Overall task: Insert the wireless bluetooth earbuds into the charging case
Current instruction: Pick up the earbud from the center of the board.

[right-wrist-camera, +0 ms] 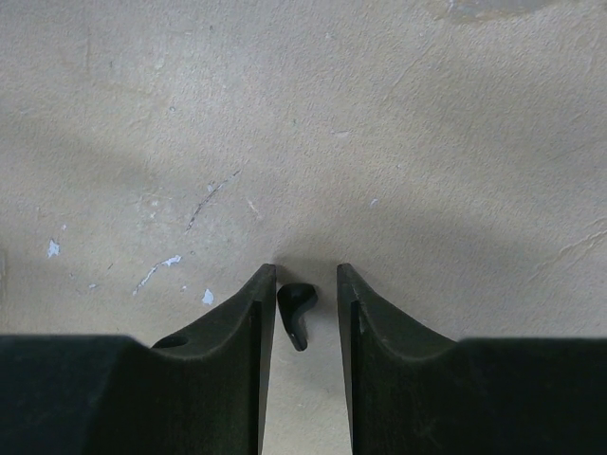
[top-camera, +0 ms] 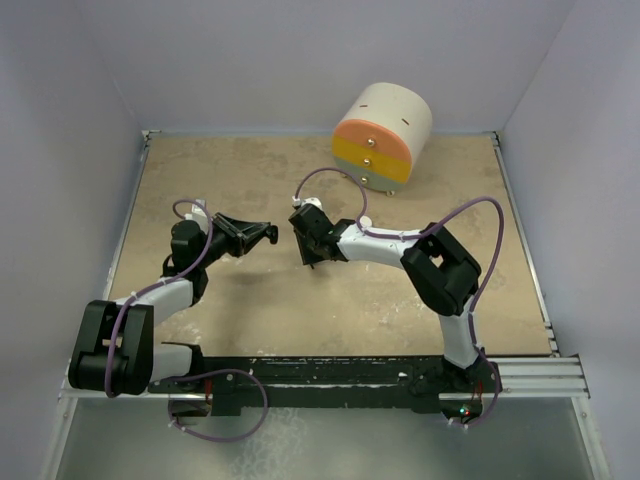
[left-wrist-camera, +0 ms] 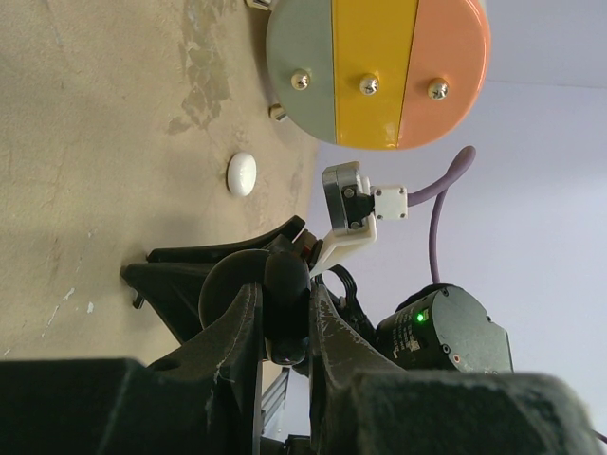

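Top external view first: a tan, mottled table (top-camera: pixel 250 320) fills the floor of the enclosure. At its far side stands a cream cylindrical drawer unit (top-camera: pixel 382 135). It has three drawer fronts, orange, yellow and grey-green, each with a small metal knob. All three are shut, so their contents are hidden.

The two arms reach toward each other mid-table. The left gripper (top-camera: pixel 268 235) points across at the right gripper (top-camera: pixel 312 260), which tilts down at the table.

From the left wrist, the fingers pinch the charging case (left-wrist-camera: pixel 285 308), a glossy black round puck seen edge-on. I cannot tell whether its lid is open.

One white oval object (left-wrist-camera: pixel 242 173) lies on the table, between the case and the drawer unit.

From the right wrist, the fingers stand slightly apart with a small dark hooked piece (right-wrist-camera: pixel 298 313) between them. They do not grip it.
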Robot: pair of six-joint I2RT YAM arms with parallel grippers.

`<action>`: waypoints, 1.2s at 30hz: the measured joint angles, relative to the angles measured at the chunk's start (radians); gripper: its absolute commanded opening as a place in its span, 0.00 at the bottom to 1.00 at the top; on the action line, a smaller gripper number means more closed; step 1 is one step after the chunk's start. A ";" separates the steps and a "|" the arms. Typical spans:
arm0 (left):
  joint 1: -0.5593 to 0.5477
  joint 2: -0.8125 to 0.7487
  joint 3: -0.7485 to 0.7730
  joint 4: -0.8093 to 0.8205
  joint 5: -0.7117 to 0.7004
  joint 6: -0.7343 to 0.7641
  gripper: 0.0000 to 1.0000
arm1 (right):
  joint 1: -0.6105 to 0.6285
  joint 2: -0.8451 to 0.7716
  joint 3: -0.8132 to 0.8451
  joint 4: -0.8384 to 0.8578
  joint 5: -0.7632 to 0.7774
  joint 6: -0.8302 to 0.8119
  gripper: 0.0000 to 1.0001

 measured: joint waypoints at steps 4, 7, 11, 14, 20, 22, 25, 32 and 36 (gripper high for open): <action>0.000 0.000 0.000 0.001 0.000 0.000 0.00 | 0.006 0.000 0.000 -0.001 0.000 -0.002 0.34; 0.000 0.000 0.000 0.004 0.000 0.000 0.00 | 0.010 0.001 0.000 -0.001 0.000 -0.003 0.34; 0.001 -0.001 -0.002 0.005 0.000 0.000 0.00 | 0.014 0.002 0.000 -0.003 0.001 -0.006 0.34; 0.002 -0.002 -0.010 0.006 0.000 -0.001 0.00 | 0.016 0.003 0.002 -0.004 0.004 -0.008 0.34; 0.002 -0.003 -0.016 0.007 0.000 -0.004 0.00 | 0.025 0.004 0.005 -0.012 0.008 -0.009 0.34; 0.002 -0.003 -0.016 0.010 0.000 -0.004 0.00 | 0.029 0.004 0.006 -0.015 0.008 -0.009 0.34; 0.002 -0.003 -0.016 0.013 0.000 -0.005 0.00 | 0.035 0.004 0.006 -0.018 0.008 -0.009 0.33; 0.002 -0.003 -0.017 0.013 0.000 -0.005 0.00 | 0.038 0.004 0.006 -0.019 0.008 -0.009 0.30; 0.003 -0.003 -0.017 0.013 0.000 -0.005 0.00 | 0.038 0.005 0.006 -0.022 0.009 -0.008 0.24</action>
